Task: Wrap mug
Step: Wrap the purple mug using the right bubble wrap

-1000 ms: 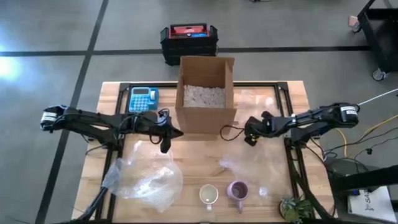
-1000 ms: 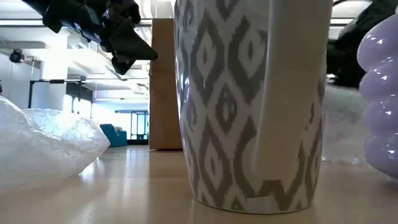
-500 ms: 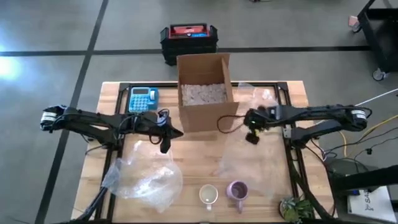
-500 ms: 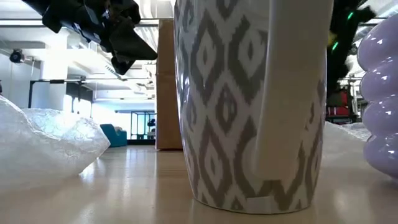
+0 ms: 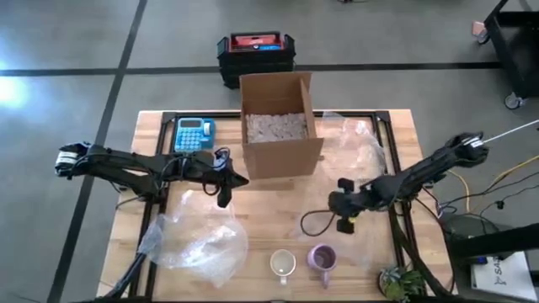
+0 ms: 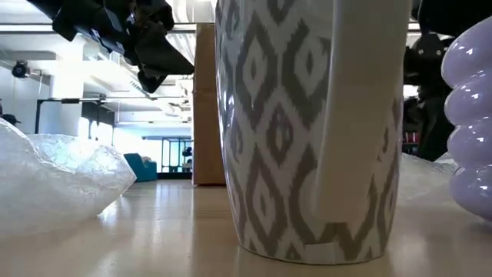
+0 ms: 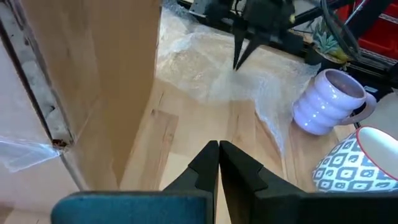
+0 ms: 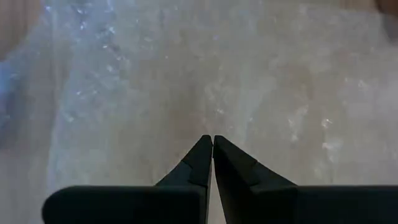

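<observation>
Now right gripper hangs low over clear bubble wrap sheet, fingers pressed together, holding nothing. Purple mug stands near table front edge, just beside patterned mug. Left gripper waits near cardboard box, fingers clenched, empty. Second wrap pile lies on table's left.

Right gripper has swung from beside the cardboard box toward the near edge of the table, now poised over the bubble wrap sheet just behind the purple mug, jaws pressed together. The sheet spread wider.
</observation>
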`<state>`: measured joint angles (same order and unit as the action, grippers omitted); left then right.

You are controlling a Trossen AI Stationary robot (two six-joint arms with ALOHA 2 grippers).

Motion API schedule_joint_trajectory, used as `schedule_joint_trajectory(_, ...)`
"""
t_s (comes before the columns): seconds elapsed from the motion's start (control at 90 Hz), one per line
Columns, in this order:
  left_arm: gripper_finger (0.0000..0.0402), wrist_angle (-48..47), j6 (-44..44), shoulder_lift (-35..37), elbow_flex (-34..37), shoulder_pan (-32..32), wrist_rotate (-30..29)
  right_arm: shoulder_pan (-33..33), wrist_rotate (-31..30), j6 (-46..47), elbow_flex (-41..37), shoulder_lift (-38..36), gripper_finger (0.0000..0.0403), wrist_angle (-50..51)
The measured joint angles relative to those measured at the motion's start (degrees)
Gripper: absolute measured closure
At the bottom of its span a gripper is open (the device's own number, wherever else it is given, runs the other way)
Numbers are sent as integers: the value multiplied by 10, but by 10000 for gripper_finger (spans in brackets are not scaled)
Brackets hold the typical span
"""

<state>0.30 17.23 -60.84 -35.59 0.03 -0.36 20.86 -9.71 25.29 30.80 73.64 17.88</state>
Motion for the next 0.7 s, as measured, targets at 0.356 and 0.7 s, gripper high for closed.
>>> schedule_joint_trajectory(0.356, 402, 1, 0, 0, 0, -2, 30, 8, 34, -51, 210, 65, 401, 182)
schedule_joint_trajectory(0.7, 402, -5, -16, 0, 0, -4, 44, 71, 155, 76, 354, 65, 353, 188)
